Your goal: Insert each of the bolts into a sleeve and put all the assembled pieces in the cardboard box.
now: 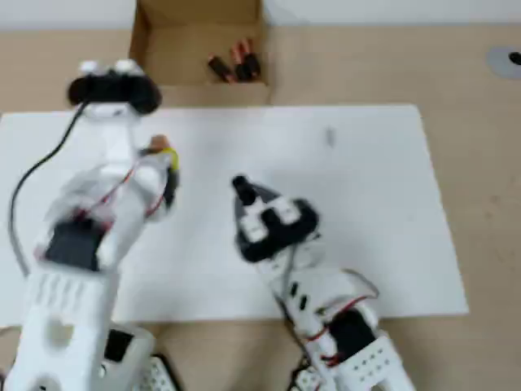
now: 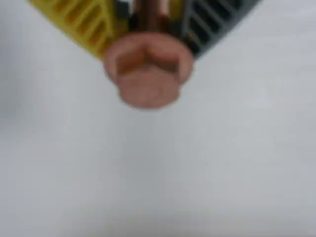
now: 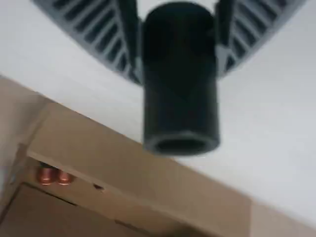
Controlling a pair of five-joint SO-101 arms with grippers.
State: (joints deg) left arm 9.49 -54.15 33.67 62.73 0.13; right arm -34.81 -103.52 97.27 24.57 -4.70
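Left gripper [image 2: 148,20]: clenched on a copper-coloured flanged bolt [image 2: 148,71]. The shank is clamped between the yellow finger [image 2: 81,24] and the black finger [image 2: 212,22], and the head projects beyond the fingertips, above the white mat [image 1: 350,212]. In the high view this gripper sits over the mat's left part, near its far edge.

Right gripper [image 3: 180,24]: clamped on a black cylindrical sleeve [image 3: 180,94]. The sleeve is held between two dark ribbed fingers, with its open end clear of the tips. In the high view it sits above the middle of the mat, well apart from the bolt.

Cardboard box [image 1: 199,94]: open-topped, on the wooden table [image 1: 480,163] just beyond the mat's far edge. Assembled pieces [image 1: 234,63], black with orange ends, lie together inside, toward its right side. In the right wrist view two orange bolt heads are visible in the box. Exact count of pieces not determinable.
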